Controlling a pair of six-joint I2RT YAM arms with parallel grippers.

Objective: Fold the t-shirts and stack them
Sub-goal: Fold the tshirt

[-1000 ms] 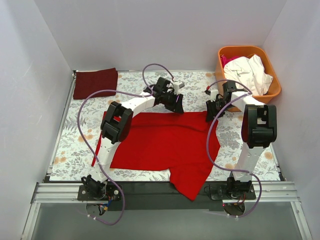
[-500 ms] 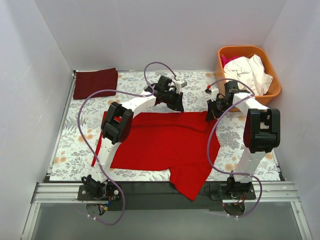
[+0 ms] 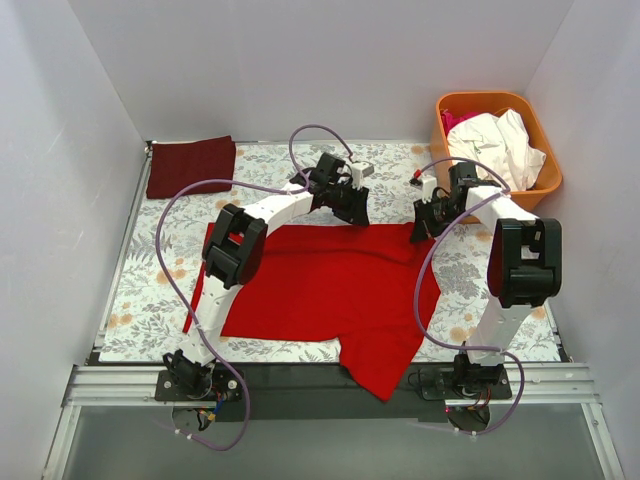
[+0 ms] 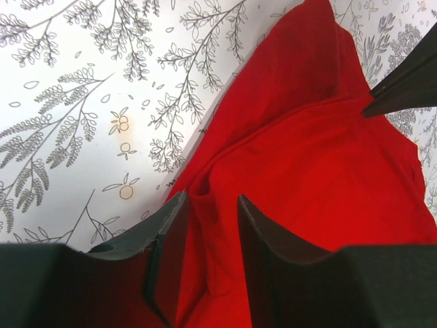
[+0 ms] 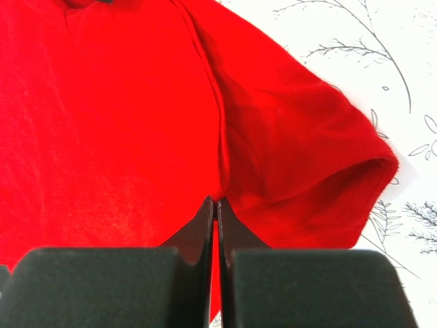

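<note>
Left gripper [image 4: 208, 205] nearly unmoved on t-shirt [image 4: 328, 171]

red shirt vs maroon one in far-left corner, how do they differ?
Red t-shirt lies spread out, one part overhanging the table; maroon shirt is folded into a rectangle. Red t-shirt is brighter and covers more area; maroon shirt is darker and smaller. Both rest on the table.

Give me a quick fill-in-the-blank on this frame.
The folded maroon shirt lies at the table's far ____ corner.
The white clothes sit in an ____ basket.
The right fingers are shut on the ____ t-shirt.
Missing words: left; orange; red.
</note>
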